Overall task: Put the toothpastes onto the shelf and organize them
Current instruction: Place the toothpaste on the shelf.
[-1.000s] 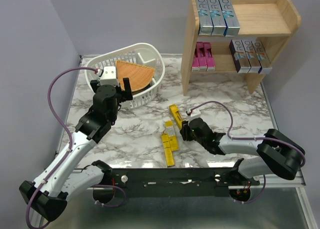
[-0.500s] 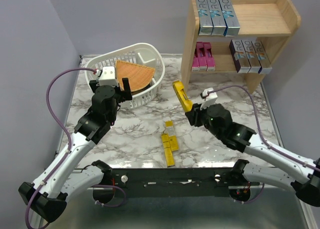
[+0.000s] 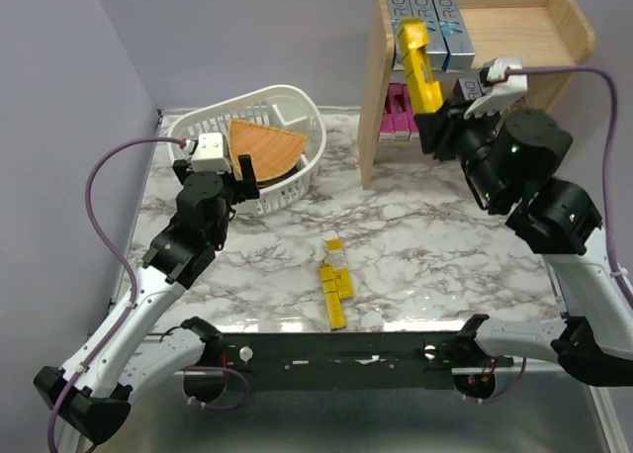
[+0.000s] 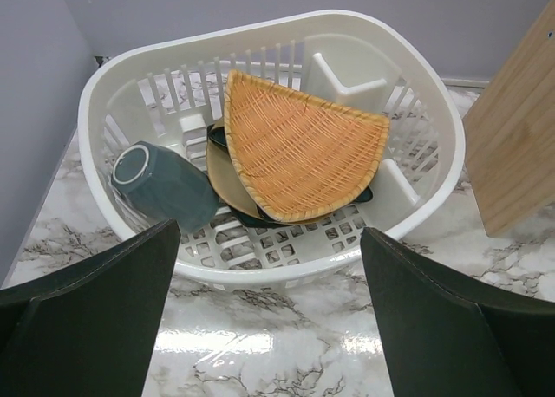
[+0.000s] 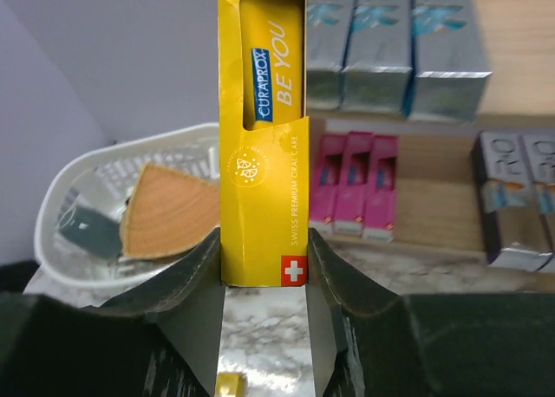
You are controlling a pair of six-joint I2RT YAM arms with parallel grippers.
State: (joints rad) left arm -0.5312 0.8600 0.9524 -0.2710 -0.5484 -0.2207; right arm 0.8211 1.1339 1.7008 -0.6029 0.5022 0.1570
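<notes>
Although most cartons in view are shelved, the task is judged unfinished.

1. Grey-veined marble table [image 3: 435, 245]: carries everything below.
2. Light wooden two-tier shelf [image 3: 374, 107]: stands at the far right of the table and serves as reference.
3. White slotted plastic basket [image 4: 286, 274]: sits well left of the shelf and holds an orange woven wedge [image 4: 303, 146] and crockery, none of it task stock.
4. Left gripper [image 4: 269, 232]: jaws spread wide and empty, hovering just before the basket, well apart from the shelf.
5. Right gripper [image 5: 264, 267]: raised in front of the shelf, pinching the lower end of a yellow rectangular toothpaste carton [image 5: 260, 154], which is held upright before the shelf's left half, near the upper tier.
6. Shelved stock: three blue-silver glossy cartons [image 5: 381, 42] stand on the upper tier. Three magenta slim cartons [image 5: 355, 185] stand on the left of the lower tier, with purple-silver cartons [image 5: 520, 198] to their right.
7. Outstanding: the held carton is not yet placed, and loose yellow cartons [image 3: 336, 285] lie flat on the table, well in front of the shelf.

Limitations: the right arm hides the lower tier's right side from above. The wrist view cuts off the purple-silver row, so its count is unconfirmed. The loose yellow cartons overlap and their number is uncertain. Whether the held carton touches the shelf cannot be told.
</notes>
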